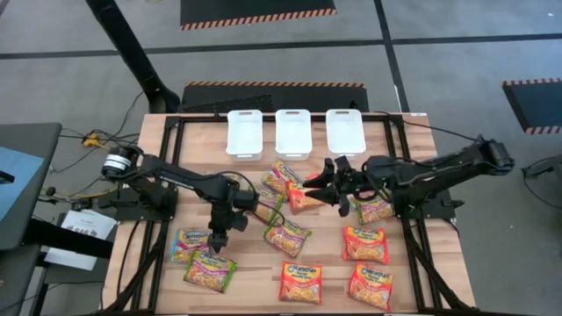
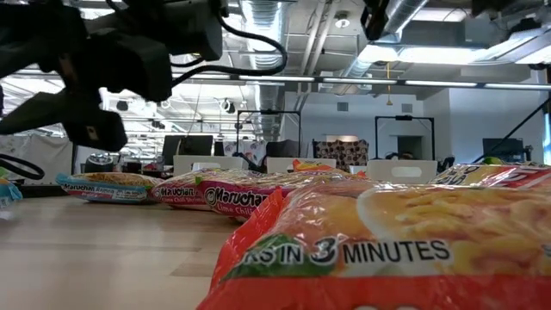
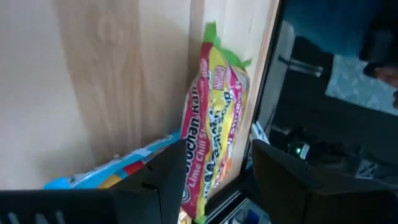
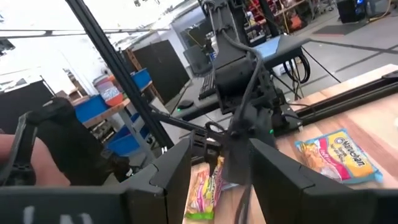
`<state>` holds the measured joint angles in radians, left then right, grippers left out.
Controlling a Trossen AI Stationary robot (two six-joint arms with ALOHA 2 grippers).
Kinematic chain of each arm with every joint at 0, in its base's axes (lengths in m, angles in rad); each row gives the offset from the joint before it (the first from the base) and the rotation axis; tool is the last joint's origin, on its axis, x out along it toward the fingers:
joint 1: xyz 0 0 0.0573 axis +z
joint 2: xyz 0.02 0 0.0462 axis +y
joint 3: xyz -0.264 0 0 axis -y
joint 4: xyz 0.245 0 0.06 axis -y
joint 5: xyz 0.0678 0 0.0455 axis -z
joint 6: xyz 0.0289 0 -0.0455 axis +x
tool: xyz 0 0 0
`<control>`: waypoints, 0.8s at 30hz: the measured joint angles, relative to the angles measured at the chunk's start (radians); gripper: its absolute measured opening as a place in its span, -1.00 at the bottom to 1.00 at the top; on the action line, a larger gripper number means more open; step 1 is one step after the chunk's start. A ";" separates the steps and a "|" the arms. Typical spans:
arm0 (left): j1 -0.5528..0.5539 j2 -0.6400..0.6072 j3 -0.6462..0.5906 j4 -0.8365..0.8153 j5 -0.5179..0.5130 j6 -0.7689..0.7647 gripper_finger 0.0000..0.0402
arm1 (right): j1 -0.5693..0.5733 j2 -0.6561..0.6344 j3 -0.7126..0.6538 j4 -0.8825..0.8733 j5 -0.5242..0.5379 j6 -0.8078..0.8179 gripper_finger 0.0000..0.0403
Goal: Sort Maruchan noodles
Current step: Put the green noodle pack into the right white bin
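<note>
Noodles (scattered) before trays

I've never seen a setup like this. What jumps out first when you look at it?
The bright ramen packets scattered over the near half of the wooden table, orange-red, green and pale blue, catch the eye first. Above them two dark arms reach inward: the left gripper hangs open over a green packet, the right gripper open near the middle pile. Three empty white trays line the far edge.
</note>
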<state>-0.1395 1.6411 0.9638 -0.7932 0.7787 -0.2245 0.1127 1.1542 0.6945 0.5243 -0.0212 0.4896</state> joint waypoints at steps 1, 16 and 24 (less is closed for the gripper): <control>-0.012 0.003 0.000 0.000 -0.006 0.000 -0.17 | 0.000 0.002 0.004 -0.001 0.000 0.000 -0.08; -0.101 0.015 0.000 0.055 -0.123 -0.068 -0.17 | -0.002 -0.008 0.008 0.008 -0.002 0.000 -0.08; -0.101 0.030 0.000 0.058 -0.074 -0.076 -0.17 | -0.002 -0.008 0.008 0.008 -0.003 0.000 -0.08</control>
<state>-0.2403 1.6715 0.9640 -0.7347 0.7046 -0.3000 0.1112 1.1461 0.7029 0.5321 -0.0238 0.4892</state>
